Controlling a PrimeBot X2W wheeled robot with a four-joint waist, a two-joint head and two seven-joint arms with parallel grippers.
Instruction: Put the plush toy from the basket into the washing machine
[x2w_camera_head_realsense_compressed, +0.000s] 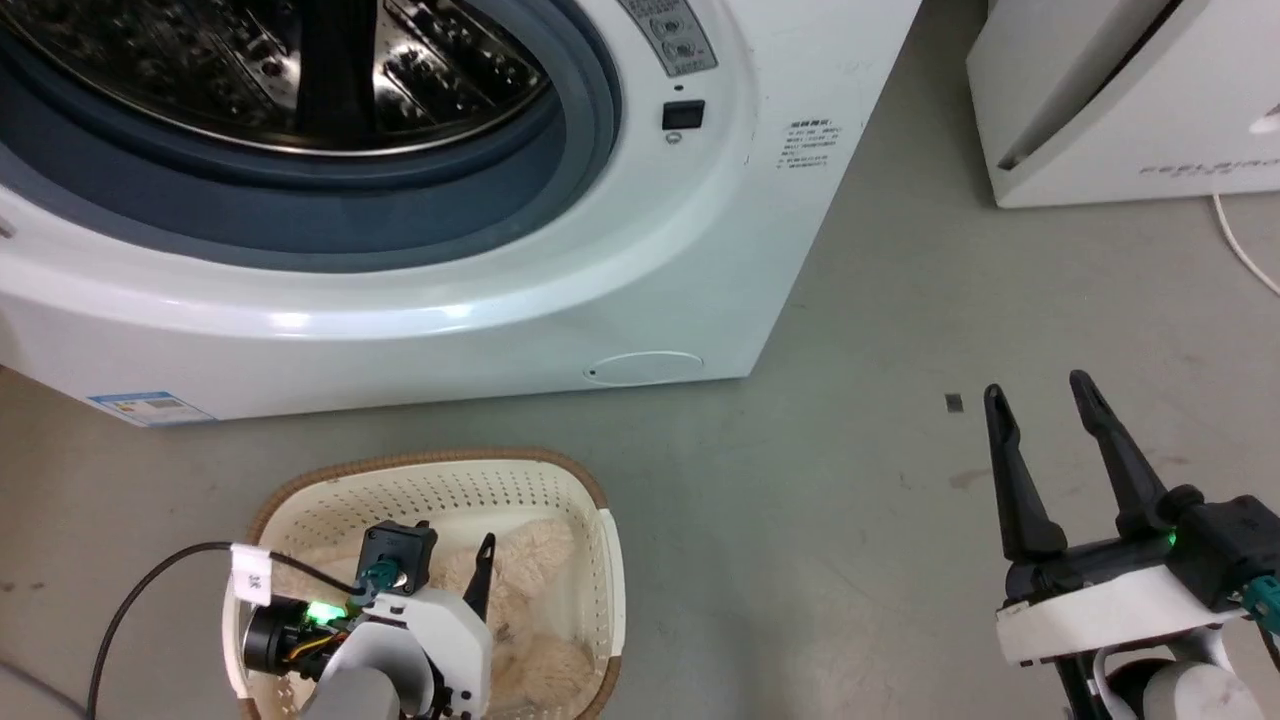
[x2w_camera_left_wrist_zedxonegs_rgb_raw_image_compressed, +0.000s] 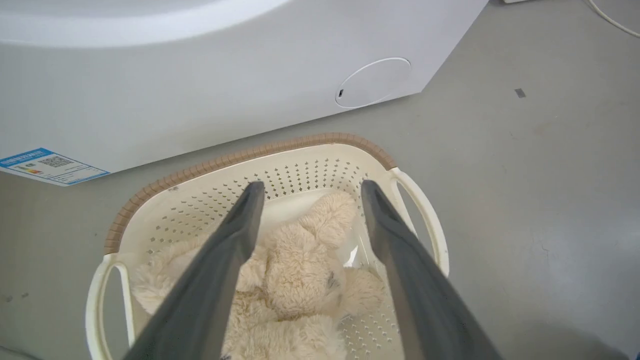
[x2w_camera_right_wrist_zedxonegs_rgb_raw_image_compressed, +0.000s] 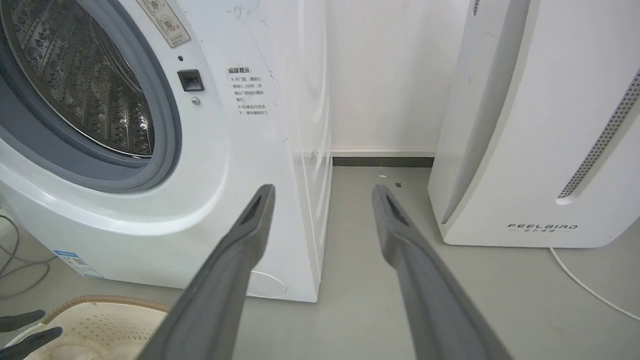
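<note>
Left tool (x2w_camera_left_wrist_zedxonegs_rgb_raw_image_compressed: 311, 184) hangs over the basket (x2w_camera_left_wrist_zedxonegs_rgb_raw_image_compressed: 240, 157) with its fingers spread wide and nothing between them, and that's the arm for this job! Biggest thing on the floor (x2w_camera_head_realsense_compressed: 880, 520) is the washing machine (x2w_camera_head_realsense_compressed: 620, 250), its round opening uncovered and the steel drum (x2w_camera_head_realsense_compressed: 300, 70) gleaming just beyond the basket. Off to the right stands the white slanted appliance (x2w_camera_right_wrist_zedxonegs_rgb_raw_image_compressed: 525, 150), not our target. Then the basket, sitting close to the machine's front, and in it the plush toy (x2w_camera_left_wrist_zedxonegs_rgb_raw_image_compressed: 295, 270), a shaggy cream heap sprawled across the bottom. Its long axis is hard to call from here, though one limb reaches toward the far wall. Here's what matters: the toy lies straight ahead of and below the left tool, framed between the two fingers, so a descent and a squeeze looks like the next move. Right tool (x2w_camera_head_realsense_compressed: 1036, 385), also spread wide and empty, sits well apart over bare floor. The head view hides much of the toy behind the left wrist, the left wrist view lays it bare, and the right wrist view gives a look deep into the drum.
</note>
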